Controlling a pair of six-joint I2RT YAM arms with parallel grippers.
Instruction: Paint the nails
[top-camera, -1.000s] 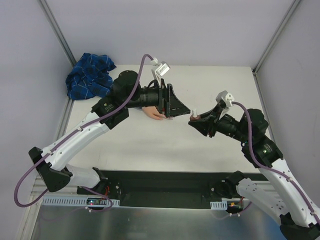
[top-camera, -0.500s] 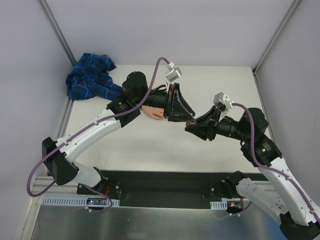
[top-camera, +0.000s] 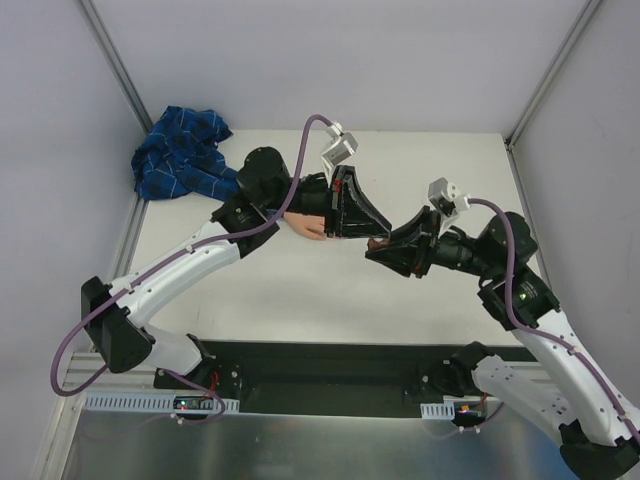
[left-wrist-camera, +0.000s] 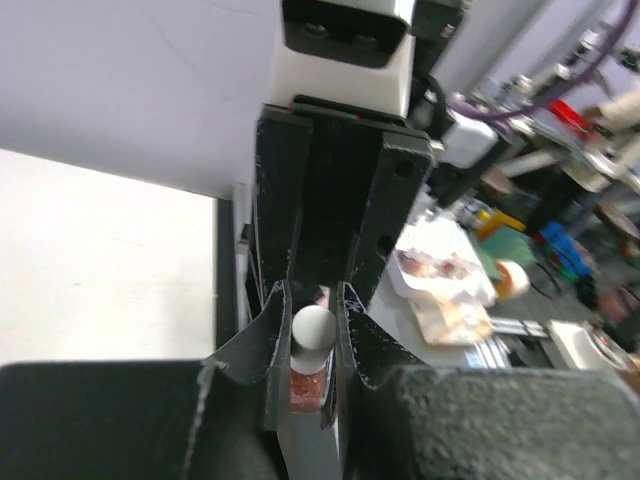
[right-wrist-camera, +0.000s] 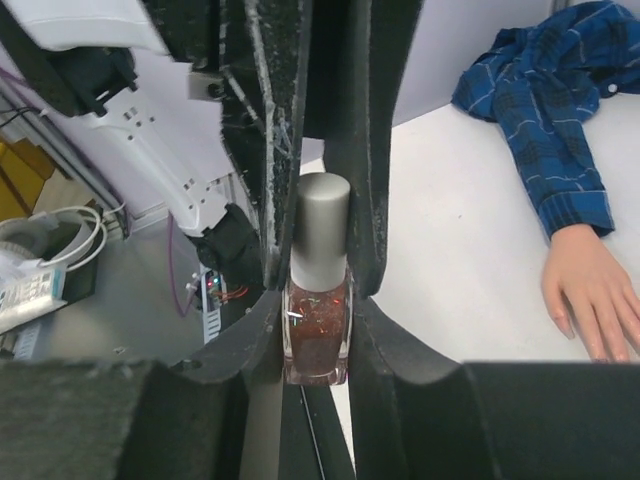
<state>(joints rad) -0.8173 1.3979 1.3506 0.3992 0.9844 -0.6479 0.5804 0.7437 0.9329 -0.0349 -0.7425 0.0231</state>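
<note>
A small polish bottle (right-wrist-camera: 317, 335) of reddish glitter polish with a grey cap (right-wrist-camera: 322, 240) hangs above the table's middle. My right gripper (right-wrist-camera: 315, 312) is shut on its glass body. My left gripper (left-wrist-camera: 312, 290) comes from the opposite side and is shut on the cap (left-wrist-camera: 313, 327). In the top view both grippers meet tip to tip at the bottle (top-camera: 376, 241). The pale fake hand (top-camera: 308, 228) lies palm down just left of them, partly under the left gripper; its blue plaid sleeve (top-camera: 180, 155) trails to the back left corner. The hand (right-wrist-camera: 590, 290) also shows in the right wrist view; its nails are too small to make out.
Grey walls with metal posts (top-camera: 120, 75) close in the white table (top-camera: 300, 290) at the back and sides. The black base rail (top-camera: 320, 365) runs along the near edge.
My left gripper swung right to the bottle and closed on its cap. My right gripper shifted slightly left, still holding the bottle.
</note>
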